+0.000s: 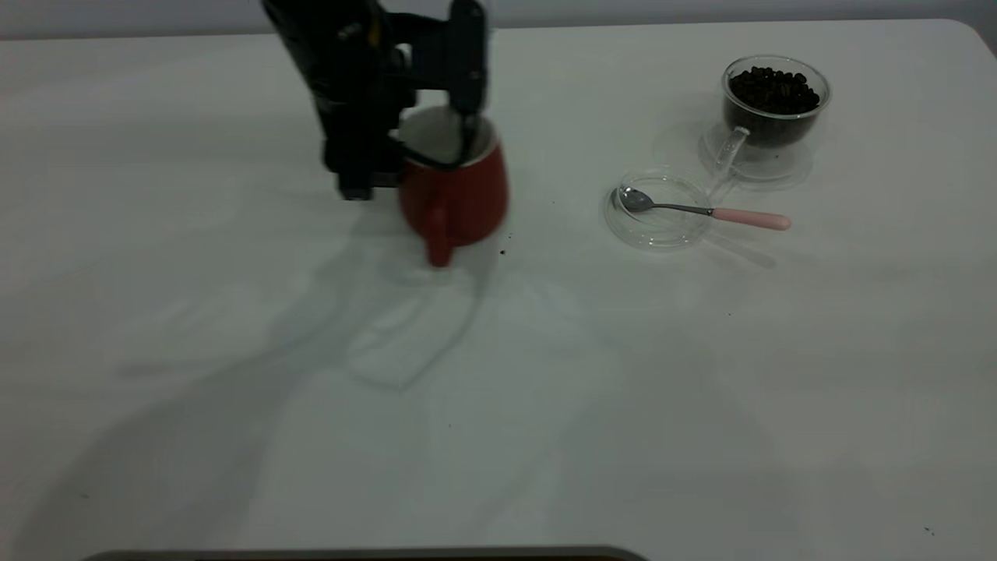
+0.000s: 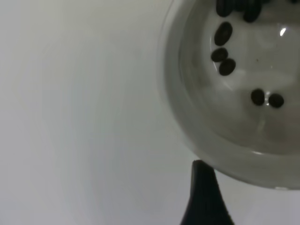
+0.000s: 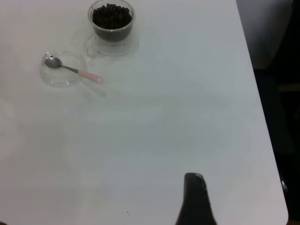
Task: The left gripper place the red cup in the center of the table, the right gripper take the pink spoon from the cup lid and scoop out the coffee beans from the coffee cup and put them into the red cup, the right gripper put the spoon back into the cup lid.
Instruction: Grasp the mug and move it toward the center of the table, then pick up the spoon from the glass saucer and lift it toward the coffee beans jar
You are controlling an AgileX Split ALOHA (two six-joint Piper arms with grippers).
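dark red ceramic mug, the red cup (image 1: 459, 204), white inside, with the left gripper open at the rim: one finger down inside the mouth, the other outside the wall. stands on the wide matte white table (image 1: 234, 351), shadow lying beside it, loop handle toward the camera. already holds a few dark coffee beans (image 2: 224, 49) on its white floor, plain in the left wrist view.

over to the side, well apart: small clear glass coffee cup (image 1: 773, 105) on its clear saucer, heaped with dark beans. just beside it, shallow round clear glass cup lid (image 1: 660, 209), with the pink spoon (image 1: 705, 209) lying across it, shiny bowl inside the lid, pale pink handle poking out over the rim toward the right.

right gripper (image 3: 194, 199) only a dark tip in its own wrist view, high and away from the spoon; cannot tell whether open or closed.

step in hand, by the look of it: placing the mug at table centre. next calls for the open left gripper to draw clear of the mug, then a clear path for the right arm to reach the spoon handle.
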